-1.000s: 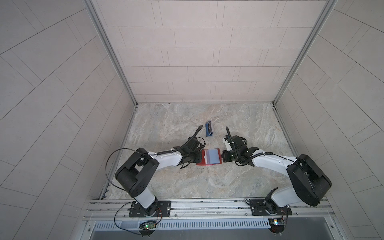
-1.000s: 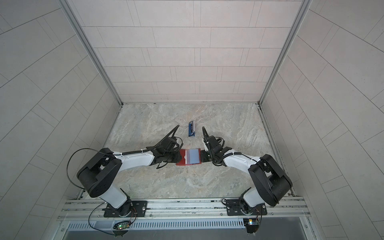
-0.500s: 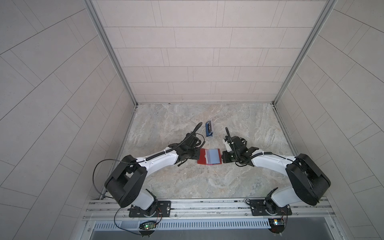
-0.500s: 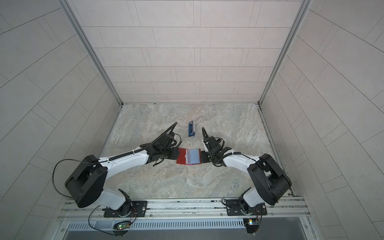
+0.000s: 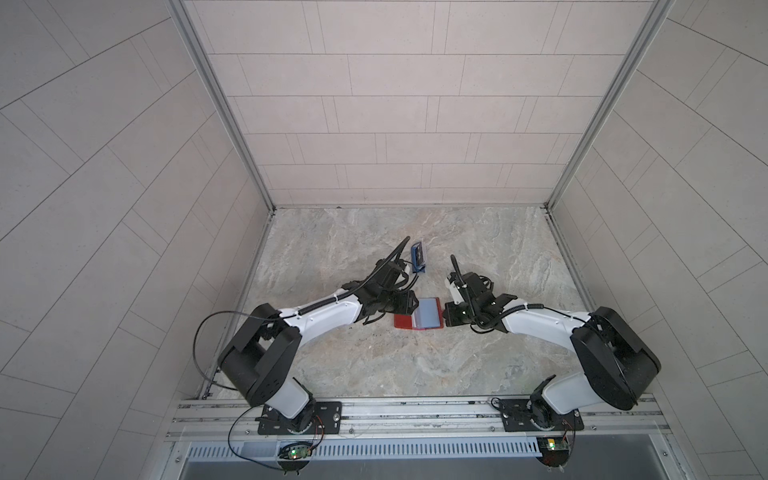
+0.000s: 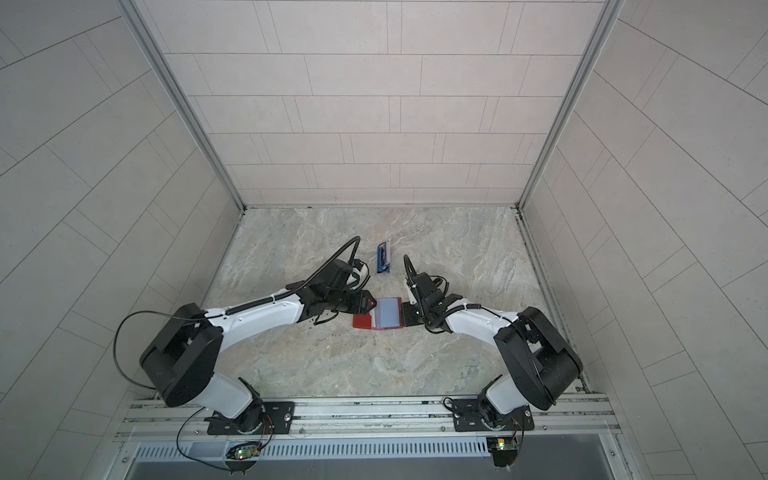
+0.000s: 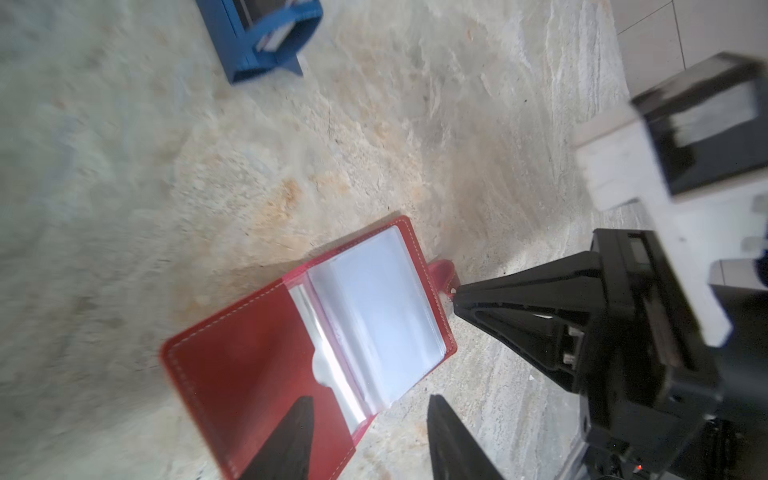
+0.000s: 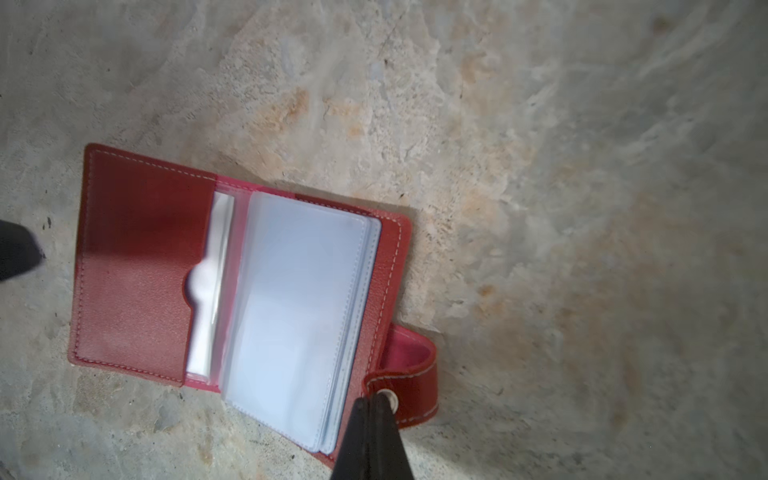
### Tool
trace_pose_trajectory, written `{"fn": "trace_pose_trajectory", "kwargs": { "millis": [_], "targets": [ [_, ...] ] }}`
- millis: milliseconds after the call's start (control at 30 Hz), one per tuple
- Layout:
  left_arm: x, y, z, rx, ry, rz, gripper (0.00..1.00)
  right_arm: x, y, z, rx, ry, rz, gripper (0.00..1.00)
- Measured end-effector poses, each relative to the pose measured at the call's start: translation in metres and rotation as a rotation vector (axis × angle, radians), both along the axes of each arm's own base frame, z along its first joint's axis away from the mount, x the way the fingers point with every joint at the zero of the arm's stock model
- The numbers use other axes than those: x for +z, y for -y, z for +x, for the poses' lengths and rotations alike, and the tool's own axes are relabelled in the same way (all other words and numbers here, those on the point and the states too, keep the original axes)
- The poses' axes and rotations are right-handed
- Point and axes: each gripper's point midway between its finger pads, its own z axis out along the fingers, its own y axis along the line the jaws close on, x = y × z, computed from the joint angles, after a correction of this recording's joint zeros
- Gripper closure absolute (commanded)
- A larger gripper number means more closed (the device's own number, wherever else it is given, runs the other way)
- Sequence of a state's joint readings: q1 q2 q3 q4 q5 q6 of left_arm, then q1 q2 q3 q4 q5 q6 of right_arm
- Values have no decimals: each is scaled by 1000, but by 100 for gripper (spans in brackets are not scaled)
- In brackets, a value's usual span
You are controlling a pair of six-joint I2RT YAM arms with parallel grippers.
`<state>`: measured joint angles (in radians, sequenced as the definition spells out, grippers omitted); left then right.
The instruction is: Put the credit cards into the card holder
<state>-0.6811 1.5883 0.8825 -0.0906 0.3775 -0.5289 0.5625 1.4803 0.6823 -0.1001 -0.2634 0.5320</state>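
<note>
Card holder point(image 5: 404, 321) beside right gripper point(image 8: 372, 405)

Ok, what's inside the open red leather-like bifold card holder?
The red card holder shows a stack of clear plastic sleeves, top face pale blue, beside a red slip pocket. Anything between the lower sleeves is covered.

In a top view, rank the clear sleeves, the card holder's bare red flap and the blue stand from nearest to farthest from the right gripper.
1. The clear sleeves, right beside the right gripper.
2. The bare red flap, beyond the sleeves, further left in the view.
3. The blue stand, standing apart, farther back.
</note>
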Motion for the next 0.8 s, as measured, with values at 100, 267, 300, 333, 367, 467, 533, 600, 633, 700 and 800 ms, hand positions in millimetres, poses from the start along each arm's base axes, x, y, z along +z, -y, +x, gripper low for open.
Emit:
{"fn": "trace_pose_trajectory", "kwargs": {
  "millis": [100, 267, 300, 333, 367, 467, 533, 600, 633, 700, 800],
  "targets": [
    [-17, 9, -1, 7, -68, -29, 53, -1, -1, 0, 2, -4, 3, 100],
    [-32, 18, -2, 18, -133, -67, 55, -8, -3, -1, 10, -24, 5, 100],
    [-34, 19, -2, 20, -142, -71, 55, -10, -3, -1, 11, -28, 4, 100],
    [-36, 20, -2, 24, -151, -74, 56, -11, -3, -1, 11, -30, 4, 100],
    [-38, 21, -2, 27, -160, -77, 56, -11, -4, -1, 12, -31, 5, 100],
    [-42, 23, -3, 28, -174, -84, 57, -11, -4, -1, 12, -31, 6, 100],
    [-43, 25, -3, 30, -181, -94, 58, -11, -4, -1, 13, -31, 6, 100],
    [-43, 27, -2, 30, -185, -104, 60, -12, -4, -1, 13, -32, 6, 100],
    [-44, 27, -2, 31, -189, -109, 60, -12, -4, -1, 13, -32, 7, 100],
    [-46, 29, -2, 32, -195, -114, 61, -13, -5, -1, 15, -35, 8, 100],
    [-47, 31, -2, 31, -201, -124, 62, -13, -5, -1, 15, -38, 11, 100]
  ]
}}
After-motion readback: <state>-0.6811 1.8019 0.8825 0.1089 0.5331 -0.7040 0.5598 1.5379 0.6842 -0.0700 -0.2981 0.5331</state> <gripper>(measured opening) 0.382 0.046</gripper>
